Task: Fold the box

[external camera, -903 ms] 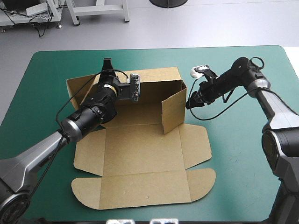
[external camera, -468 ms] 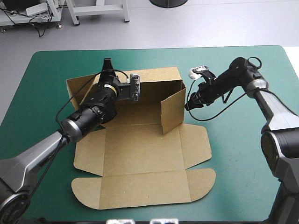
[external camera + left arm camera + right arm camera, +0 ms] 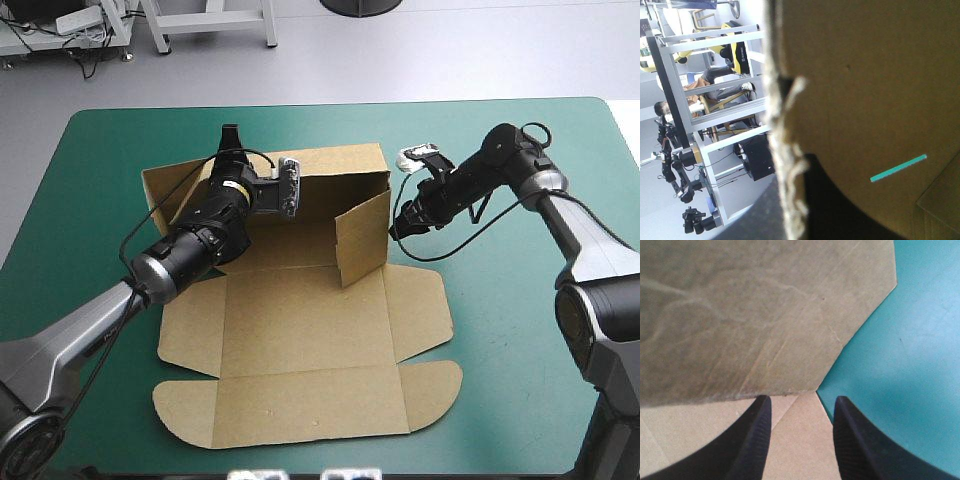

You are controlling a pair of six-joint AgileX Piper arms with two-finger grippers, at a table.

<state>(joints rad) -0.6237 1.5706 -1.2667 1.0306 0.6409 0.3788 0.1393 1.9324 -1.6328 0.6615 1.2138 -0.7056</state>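
A teal-green table (image 3: 520,320) seen from above, with a brown box (image 3: 300,320) lying across its middle as a cut sheet, partly raised. The box's long axis runs left to right. Its floor and its lid panel (image 3: 310,405) lie flat, the lid nearest the robot, with rounded tabs at either end. Along the box's far side the back wall (image 3: 340,172) stands upright. At the box's right end a side flap (image 3: 360,235) also stands, hinged on an upright fold, and it angles inward over the floor rather than square to the back wall.

The left gripper (image 3: 231,140) is at the left part of the back wall, clamped over its top edge. In its wrist view the raw board edge runs up between a black finger (image 3: 825,215) on the inner face and a dim shape on the outer one. The right gripper (image 3: 396,228) is just outside the side flap and is the nearer arm to it. Its black fingers (image 3: 752,440) stand a narrow way apart with nothing between them. The flap's outer face fills the view directly ahead, with its lower corner just beyond the fingertips.

The coming move likely turns on this flap, which lies toward the box's middle from the right gripper. The bare floor inside the box leaves room to press inward, and open cover to the box's right leaves room to back away
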